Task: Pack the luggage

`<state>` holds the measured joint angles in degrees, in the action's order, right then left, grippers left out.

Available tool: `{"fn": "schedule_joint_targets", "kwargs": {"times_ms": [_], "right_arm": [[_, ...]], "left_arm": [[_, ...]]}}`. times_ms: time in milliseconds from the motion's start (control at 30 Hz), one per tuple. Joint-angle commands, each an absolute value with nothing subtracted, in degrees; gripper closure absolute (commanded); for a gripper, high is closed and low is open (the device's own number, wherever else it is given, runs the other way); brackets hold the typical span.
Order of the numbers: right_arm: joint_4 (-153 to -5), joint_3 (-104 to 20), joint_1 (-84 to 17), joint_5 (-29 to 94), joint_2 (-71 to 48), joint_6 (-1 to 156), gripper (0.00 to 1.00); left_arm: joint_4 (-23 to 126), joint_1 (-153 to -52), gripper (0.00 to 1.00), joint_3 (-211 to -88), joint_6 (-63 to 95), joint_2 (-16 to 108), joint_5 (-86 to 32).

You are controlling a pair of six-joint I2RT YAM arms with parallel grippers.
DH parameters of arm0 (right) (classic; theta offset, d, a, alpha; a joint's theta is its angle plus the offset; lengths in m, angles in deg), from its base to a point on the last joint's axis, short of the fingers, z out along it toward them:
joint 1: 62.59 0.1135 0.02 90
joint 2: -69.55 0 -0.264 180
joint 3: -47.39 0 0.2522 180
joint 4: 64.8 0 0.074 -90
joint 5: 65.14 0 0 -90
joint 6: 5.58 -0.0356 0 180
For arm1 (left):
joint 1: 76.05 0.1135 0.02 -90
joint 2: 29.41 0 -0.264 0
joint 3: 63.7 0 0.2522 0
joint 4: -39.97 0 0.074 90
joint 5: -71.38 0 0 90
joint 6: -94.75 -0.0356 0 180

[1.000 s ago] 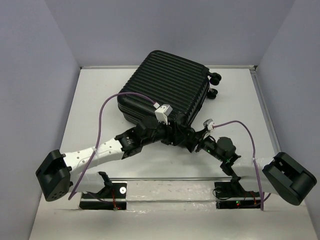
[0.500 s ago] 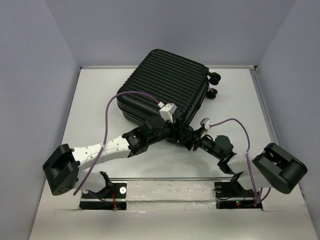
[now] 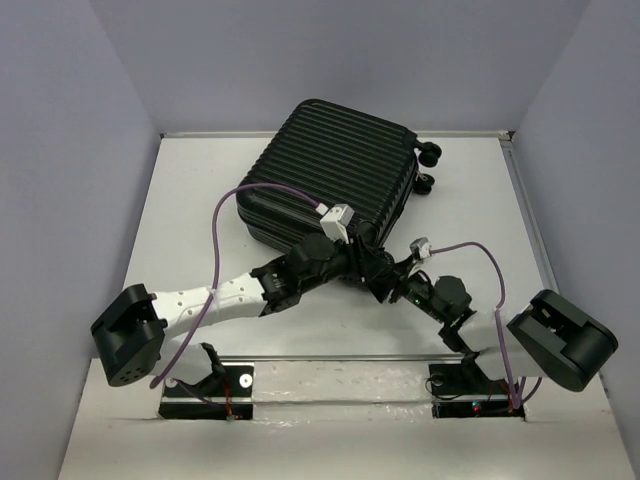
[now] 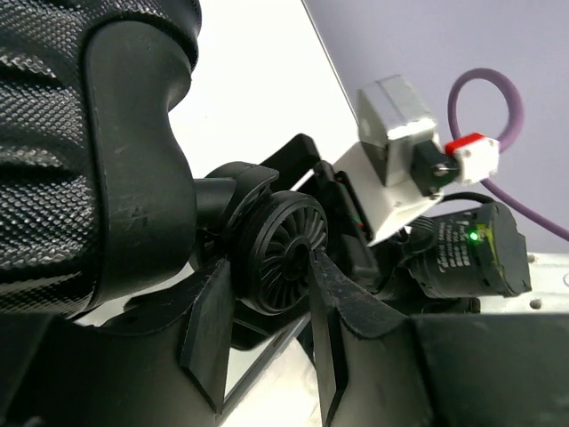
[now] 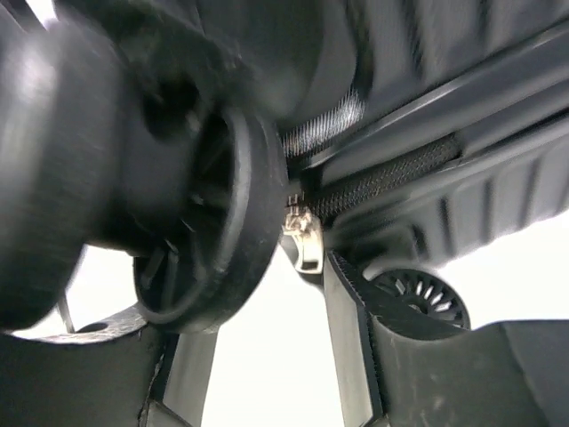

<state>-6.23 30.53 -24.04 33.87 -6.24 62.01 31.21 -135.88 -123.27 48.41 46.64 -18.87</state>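
On the white table (image 3: 180, 230), toward its far side, I see the luggage (image 3: 330, 175): a black ribbed hard-shell case lying closed on its side, turned at an angle, with two small wheels (image 3: 430, 156) sticking out at its far right corner. It is by far the largest thing in view.

Both of my arms reach in to the case's near corner and meet there, almost touching each other. The left gripper (image 4: 267, 298) sits right at that corner; from its wrist camera I see a spoked black wheel (image 4: 283, 258) of the luggage between its two fingers (image 4: 209, 334), the jaws partly spread on either side of it and close against it, though I cannot tell whether they actually press on it.

The right gripper (image 5: 267, 347) comes at the same corner from the right. Its view is blurred, with another wheel (image 5: 209, 236) filling the left side. A small metal zipper pull (image 5: 302, 240) hangs at the luggage seam just above its parted fingers (image 5: 351, 347); I cannot tell whether they touch it.
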Motion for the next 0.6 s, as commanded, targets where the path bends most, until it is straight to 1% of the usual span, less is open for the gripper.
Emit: {"fn": "schedule_joint_targets", "kwargs": {"times_ms": [0,33,133,167,233,300,467,567], "right_arm": [[-3.4,33.0,-24.3,27.3,-1.5,61.5,0.44],[-4.0,33.0,-24.3,27.5,-0.6,62.0,0.44],[-7.4,32.2,-25.6,28.2,2.1,63.0,0.42],[-10.2,31.3,-27.2,28.5,3.4,63.7,0.41],[-10.5,31.0,-30.1,31.3,3.5,63.8,0.4],[-10.1,30.0,-33.4,35.8,1.8,63.2,0.39],[-2.7,30.2,-34.6,37.6,-4.4,61.9,0.39],[-0.1,28.8,-34.6,42.2,-7.5,61.9,0.38]], "left_arm": [[21.3,-136.3,0.91,-125.8,48.2,45.5,-14.8],[21.2,-136.3,0.94,-125.9,48.3,45.6,-14.8],[21.0,-136.3,0.94,-126.3,48.0,46.3,-15.5],[21.0,-136.3,0.94,-126.4,47.9,46.4,-15.8],[20.9,-136.3,0.94,-126.4,47.7,46.4,-15.9],[20.9,-136.3,0.94,-126.4,47.5,45.7,-15.7],[21.1,-136.3,0.94,-127.5,46.1,44.2,-15.3],[21.1,-136.3,0.94,-127.7,45.6,44.1,-15.0]]}}
